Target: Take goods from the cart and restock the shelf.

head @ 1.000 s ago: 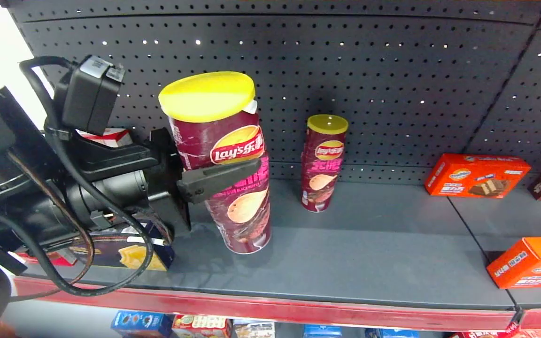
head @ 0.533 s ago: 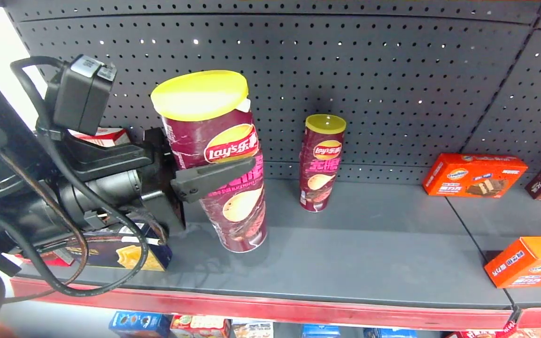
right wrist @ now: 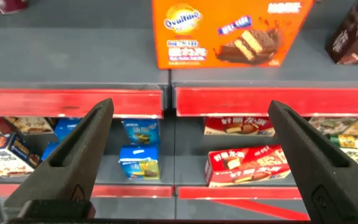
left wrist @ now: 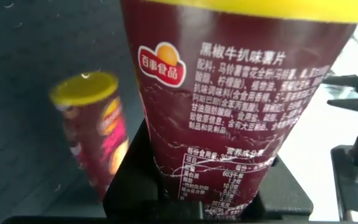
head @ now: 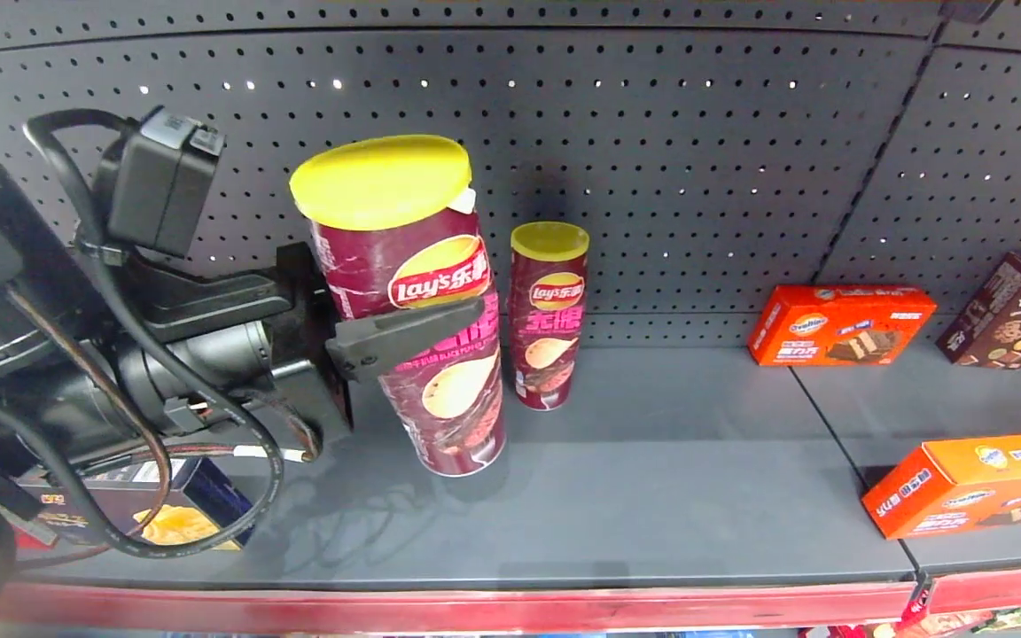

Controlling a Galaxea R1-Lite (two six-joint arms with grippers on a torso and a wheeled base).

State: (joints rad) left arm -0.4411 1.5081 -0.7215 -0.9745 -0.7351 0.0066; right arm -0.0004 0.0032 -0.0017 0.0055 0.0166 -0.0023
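From the head, the left claw is clamped around the middle of a chip can, held slightly tilted over the shelf, near a second can standing at the back. Whether its base touches the shelf is unclear. The left wrist shows the chip can close up, gripped around its middle. The right wrist shows the right claw spread wide, holding nothing, facing an orange box. This looks like the placing step: next, set the can upright, then release.
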